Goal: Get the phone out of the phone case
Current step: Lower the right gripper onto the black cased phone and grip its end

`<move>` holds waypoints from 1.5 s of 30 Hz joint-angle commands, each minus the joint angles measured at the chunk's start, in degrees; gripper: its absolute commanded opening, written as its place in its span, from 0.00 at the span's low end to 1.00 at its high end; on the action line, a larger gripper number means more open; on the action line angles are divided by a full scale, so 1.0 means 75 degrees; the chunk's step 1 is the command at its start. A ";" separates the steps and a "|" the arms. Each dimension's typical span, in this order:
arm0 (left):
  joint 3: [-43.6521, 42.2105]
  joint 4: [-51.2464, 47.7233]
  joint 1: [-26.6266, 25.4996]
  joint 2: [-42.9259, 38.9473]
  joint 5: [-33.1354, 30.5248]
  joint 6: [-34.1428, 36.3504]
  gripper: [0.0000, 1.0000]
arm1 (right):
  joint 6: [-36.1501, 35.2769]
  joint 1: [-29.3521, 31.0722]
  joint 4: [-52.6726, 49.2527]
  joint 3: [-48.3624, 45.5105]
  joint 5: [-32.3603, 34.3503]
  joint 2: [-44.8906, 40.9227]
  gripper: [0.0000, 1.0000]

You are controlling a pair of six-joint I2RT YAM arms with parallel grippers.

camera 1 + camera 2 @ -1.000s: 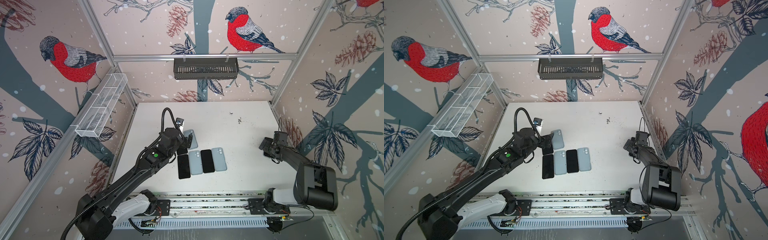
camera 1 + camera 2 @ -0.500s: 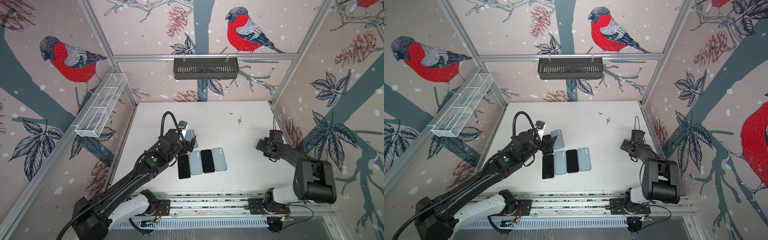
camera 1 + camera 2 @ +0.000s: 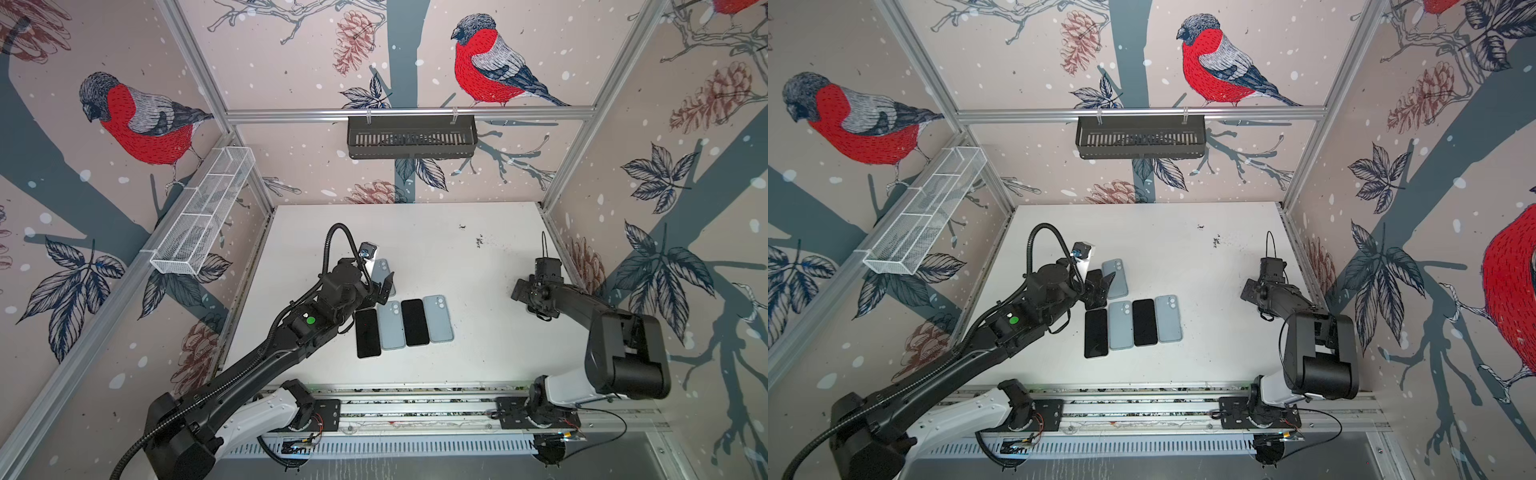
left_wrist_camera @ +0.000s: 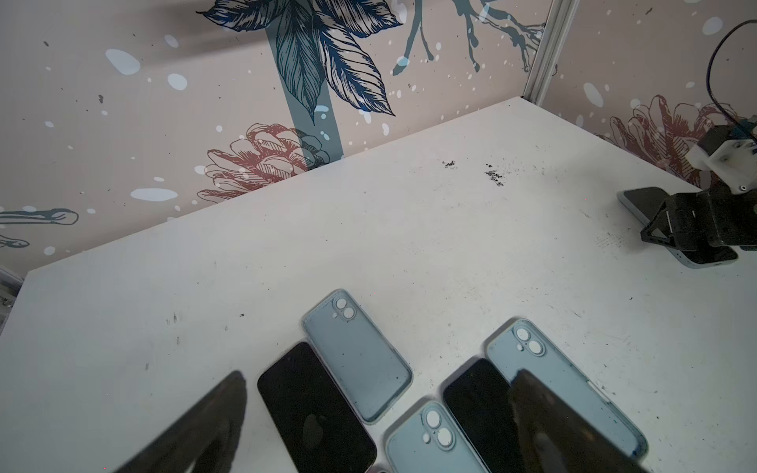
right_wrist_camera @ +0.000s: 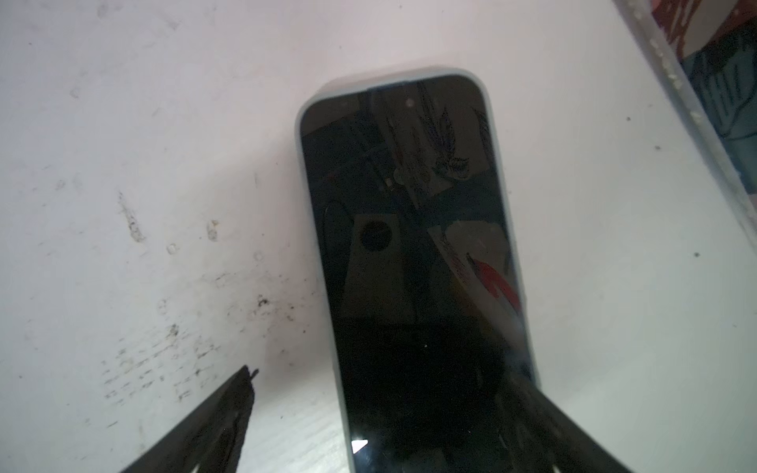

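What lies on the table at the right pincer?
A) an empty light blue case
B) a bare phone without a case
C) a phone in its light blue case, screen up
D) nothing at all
C: the right wrist view shows a dark screen with a light blue rim around it, so the cased phone lies screen up under the open right pincer.

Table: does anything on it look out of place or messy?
Dark specks soil the table toward its far right, like grit or scuffs. One case lies apart, behind the neat row. Nothing looks broken.
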 commanded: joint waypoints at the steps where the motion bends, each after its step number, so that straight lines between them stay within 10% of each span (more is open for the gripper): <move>1: 0.0091 -0.0051 -0.0081 0.0009 -0.0178 0.0093 0.99 | 0.0177 -0.0021 -0.0163 -0.0009 0.0575 -0.0097 0.98; 16: 0.0262 -0.0325 -0.0142 -0.0050 -0.0248 -0.0121 0.99 | -0.0151 -0.0525 0.0149 0.0296 -0.0613 0.1177 0.99; 45: 0.0205 -0.0313 -0.0136 -0.0144 -0.0201 -0.0151 0.99 | -0.0069 0.0339 -0.0362 0.0286 -0.1276 0.1007 0.67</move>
